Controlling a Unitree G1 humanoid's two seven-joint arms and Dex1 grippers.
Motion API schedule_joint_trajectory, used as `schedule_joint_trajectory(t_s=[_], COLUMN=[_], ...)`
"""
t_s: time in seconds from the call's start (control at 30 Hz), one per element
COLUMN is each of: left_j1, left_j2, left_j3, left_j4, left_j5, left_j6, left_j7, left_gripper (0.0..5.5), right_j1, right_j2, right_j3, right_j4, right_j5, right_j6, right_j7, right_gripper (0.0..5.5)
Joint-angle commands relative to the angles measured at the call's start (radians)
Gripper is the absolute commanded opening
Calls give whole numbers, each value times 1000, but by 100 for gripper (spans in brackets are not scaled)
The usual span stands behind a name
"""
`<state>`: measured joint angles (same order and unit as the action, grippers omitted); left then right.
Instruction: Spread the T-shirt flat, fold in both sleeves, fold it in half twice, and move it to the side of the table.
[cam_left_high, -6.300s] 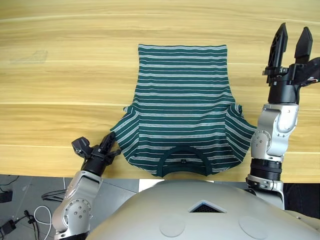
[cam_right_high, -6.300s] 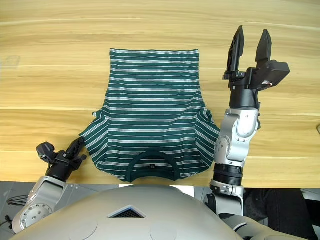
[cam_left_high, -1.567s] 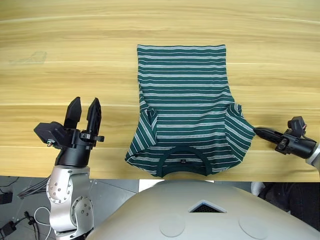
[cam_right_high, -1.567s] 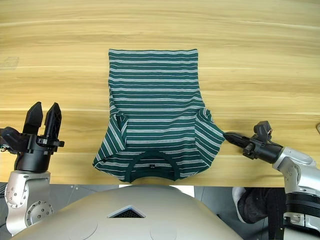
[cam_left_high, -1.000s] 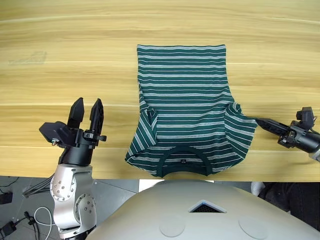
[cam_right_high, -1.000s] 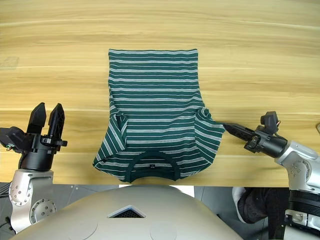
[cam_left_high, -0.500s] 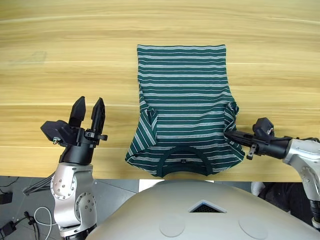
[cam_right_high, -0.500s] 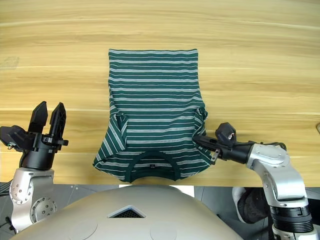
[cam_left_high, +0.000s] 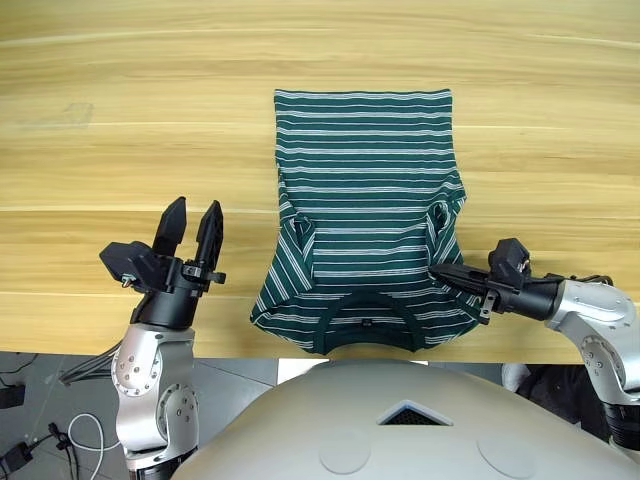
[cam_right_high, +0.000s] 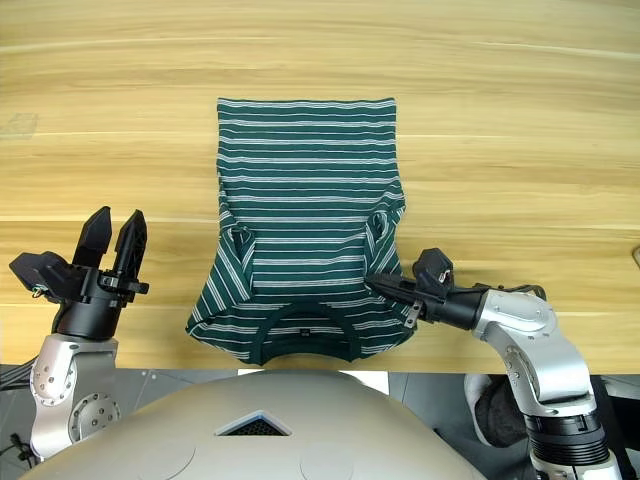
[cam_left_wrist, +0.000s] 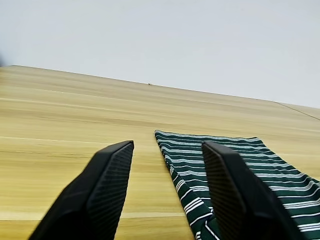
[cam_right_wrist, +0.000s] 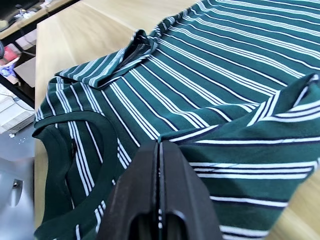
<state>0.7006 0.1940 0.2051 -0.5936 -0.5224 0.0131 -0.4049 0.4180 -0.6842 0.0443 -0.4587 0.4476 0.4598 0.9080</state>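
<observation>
A dark green T-shirt (cam_left_high: 365, 170) with white stripes lies on the wooden table (cam_left_high: 120, 120), its collar (cam_left_high: 367, 320) at the near edge. The left sleeve (cam_left_high: 298, 235) is folded in over the body. My right gripper (cam_left_high: 442, 272) is shut on the right sleeve's edge (cam_right_wrist: 235, 135) and holds it over the shirt's right side, so the sleeve (cam_left_high: 445, 212) bunches inward. In the right wrist view the shut fingertips (cam_right_wrist: 159, 146) pinch the striped cloth. My left gripper (cam_left_high: 195, 215) is open and points level, away from me, left of the shirt, holding nothing; its fingers (cam_left_wrist: 107, 185) have bare wood and the shirt's left edge between them.
Bare wood stretches left, right and beyond the shirt. The table's near edge (cam_left_high: 60, 348) runs just below the collar, with floor and cables (cam_left_high: 40, 420) beyond it at lower left.
My right gripper closed on the right sleeve and carried it leftward over the shirt's body. My left arm rose, and its gripper opened.
</observation>
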Motion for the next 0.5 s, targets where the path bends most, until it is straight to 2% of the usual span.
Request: schedule_joint_trajectory(t_s=[0.03,0.17,0.47,0.5], left_j1=[21,22,8,6], left_j2=[-4,-5,-3,-1], left_j3=[-16,-31,-32,-31], left_j4=[-14,-17,3,4], left_j5=[16,20,27,26], left_j6=[-6,-9,-13,-12], left_j7=[-5,-2,-1,-1], left_gripper=[253,253,253,253], right_j1=[-20,-14,1,5], right_j2=[9,11,-2,-3], right_j3=[47,96,-11,-23], right_j4=[-7,12,-63,-71], right_j5=[-70,-98,243,283], right_j6=[8,15,123,137], right_j7=[-70,-87,73,88], right_gripper=[1,1,158,158])
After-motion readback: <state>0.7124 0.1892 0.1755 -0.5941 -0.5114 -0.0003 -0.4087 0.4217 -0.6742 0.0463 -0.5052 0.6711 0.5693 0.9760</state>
